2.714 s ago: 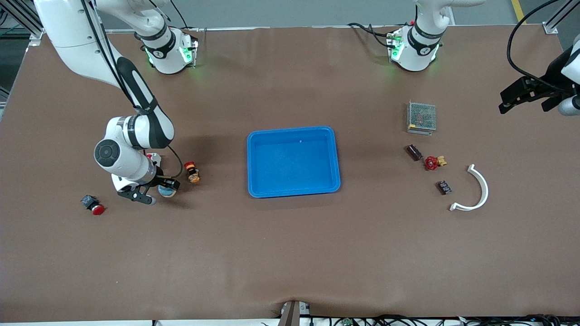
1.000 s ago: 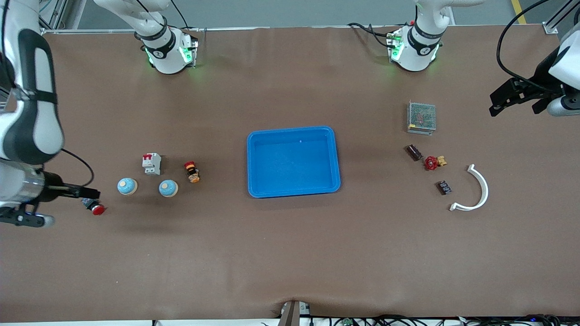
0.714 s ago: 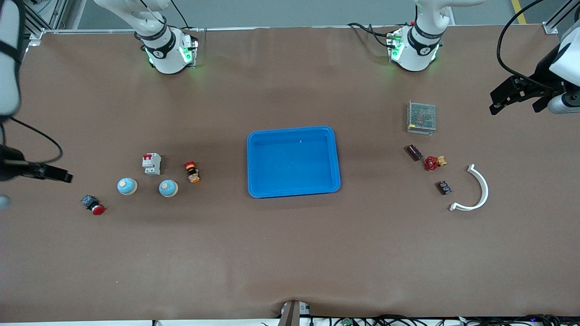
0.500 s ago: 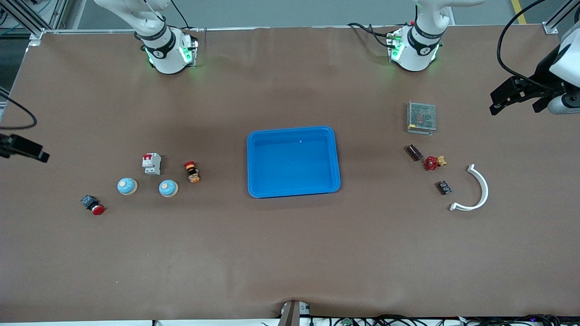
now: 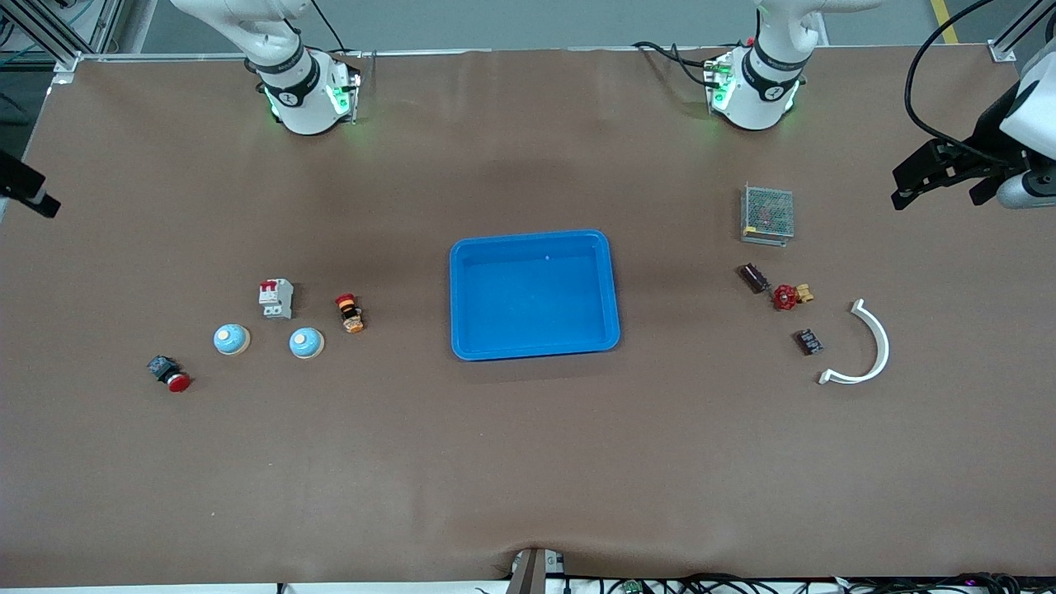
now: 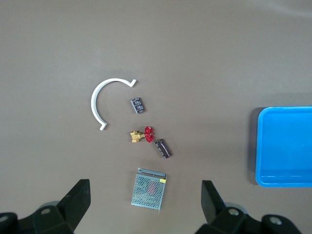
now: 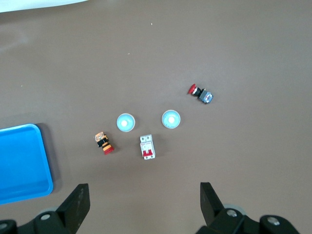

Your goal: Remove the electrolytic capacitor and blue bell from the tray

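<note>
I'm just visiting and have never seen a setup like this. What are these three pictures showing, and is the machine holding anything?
Two robot arms stand at a brown table. The wide picture looks down from a high camera facing them; the other two come from cameras on the arms' wrists. The left gripper hangs over the left arm's end of the table, and the right gripper over the right arm's end; both are open and hold nothing. A blue tray sits mid-table, with nothing in it. By the right arm lie two blue bells, a breaker and push buttons. By the left arm lie a dark capacitor, a red valve, a mesh box and a white curved piece.
</note>
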`<state>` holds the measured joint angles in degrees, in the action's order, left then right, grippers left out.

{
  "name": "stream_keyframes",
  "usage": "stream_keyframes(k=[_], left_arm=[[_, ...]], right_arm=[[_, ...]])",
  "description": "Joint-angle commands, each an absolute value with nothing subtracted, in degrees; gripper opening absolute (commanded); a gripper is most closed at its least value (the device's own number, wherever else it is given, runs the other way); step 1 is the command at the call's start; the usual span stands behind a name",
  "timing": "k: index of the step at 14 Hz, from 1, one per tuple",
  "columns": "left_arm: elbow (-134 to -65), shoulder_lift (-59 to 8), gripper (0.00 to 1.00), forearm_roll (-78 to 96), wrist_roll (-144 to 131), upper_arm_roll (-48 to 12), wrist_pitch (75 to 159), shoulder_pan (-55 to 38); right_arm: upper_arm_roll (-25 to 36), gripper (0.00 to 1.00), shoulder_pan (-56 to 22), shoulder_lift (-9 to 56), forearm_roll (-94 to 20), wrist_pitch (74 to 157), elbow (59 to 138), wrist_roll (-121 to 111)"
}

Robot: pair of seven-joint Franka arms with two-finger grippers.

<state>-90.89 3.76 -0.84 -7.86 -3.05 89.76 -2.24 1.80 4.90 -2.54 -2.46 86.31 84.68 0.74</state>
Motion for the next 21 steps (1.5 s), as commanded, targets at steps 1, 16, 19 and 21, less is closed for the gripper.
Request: stream_keyframes(k=[1,16,19,21], left_arm=[[-91.41,4.66,1.00,0.00,-7.21,-2.64,89.74,-2.29],[-91.23,4.75,1.00,0.00,-7.21,-2.72,89.82,-1.67],[-91.41,4.92,1.00,0.00,-7.12,-2.72,89.39,-1.58],[-91.23,5.01,1.00,0.00,-7.12,-2.72,89.38,-1.58]], right_arm=[[1.67,1.00,4.40,-5.18,-2.46,87.19,88.24,1.41],[4.04,1.00,-0.71,-4.49,-1.85,89.48,87.37,4.31],[3.78,1.00,-0.09,-3.35,-1.67,88.95,84.30,4.31],[3.78,1.00,0.00,-2.73,-1.32,88.77,83.50,4.31]])
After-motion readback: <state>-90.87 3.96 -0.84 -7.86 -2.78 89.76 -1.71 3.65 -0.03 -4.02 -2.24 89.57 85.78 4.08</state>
